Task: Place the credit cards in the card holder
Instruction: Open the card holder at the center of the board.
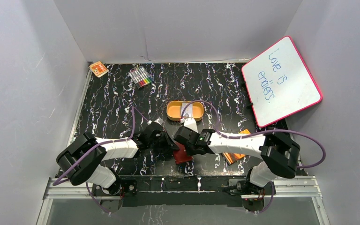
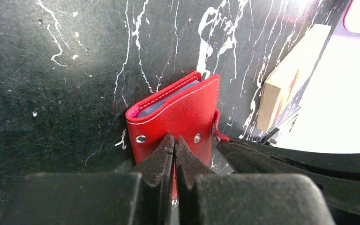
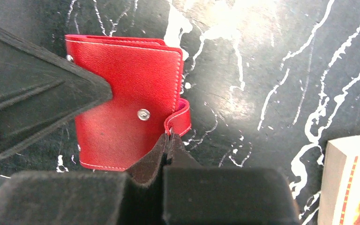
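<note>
Looking down from the top camera, you have both arms reaching inward over the dark marbled surface (image 1: 112,103). The left gripper (image 1: 171,148) and right gripper (image 1: 183,146) meet at the red card holder (image 1: 183,155), which lies near the front edge between the two arm bases. An orange tin (image 1: 185,111) sits just behind it, and a whiteboard (image 1: 281,79) is propped at far right. Left wrist: the card holder (image 2: 178,110) is folded shut, with a pale grey-blue edge showing in the fold; pocket or card, you cannot tell. The left gripper (image 2: 174,140) is fully narrowed, its tips pressed together on the cover between its two studs with a red sliver between the fingers. Right wrist: the right gripper (image 3: 168,138) is pinched closed on the closing tab (image 3: 180,117), which loops out beside the cover's bare stud (image 3: 143,114).
</note>
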